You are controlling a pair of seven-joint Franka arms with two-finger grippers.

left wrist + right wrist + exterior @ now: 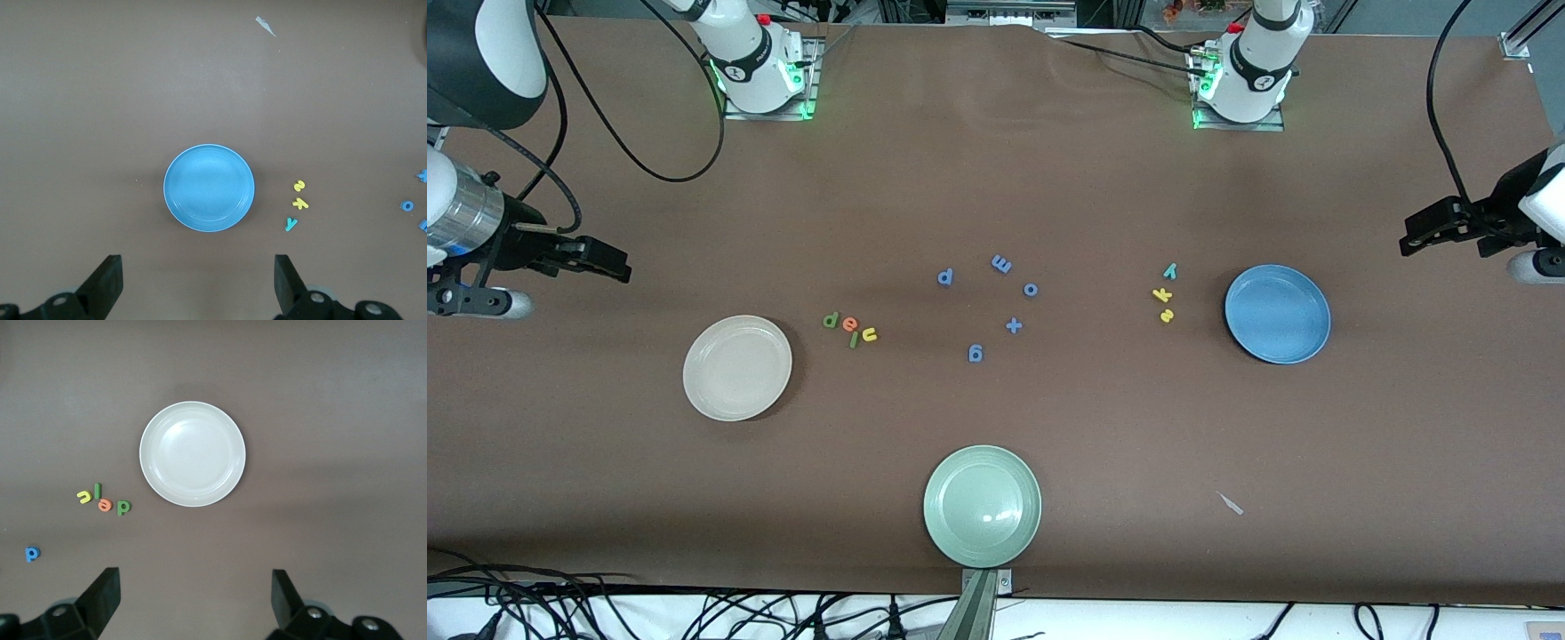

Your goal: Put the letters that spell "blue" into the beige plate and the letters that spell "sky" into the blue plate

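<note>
Presently nothing has been sorted, and both arms wait high at the two ends of the counter (996,160). At the right arm's end, the right gripper (609,264) hangs with its jaws wide apart and nothing between them, above bare counter and well apart from the beige plate (737,367), which lies empty. Just beside that plate, toward the middle of the counter, sits a tight cluster: green d (831,320), orange e (849,324), thin green l (855,339) and yellow u (868,334), apparently grouped close to their plate for a short carry. Mid-counter lie the blue letters and plus sign (1014,325), which the task leaves alone, with a pale green plate (982,506) nearest the front camera. Toward the left arm's end, the teal y (1170,269), yellow k (1161,294) and yellow s (1167,315) form a short row just beside the empty blue plate (1277,314). The left gripper (1427,233) hangs likewise spread and empty. Judged from this, each arm is stationed by its own plate and letters, so neither need cross the other.
</note>
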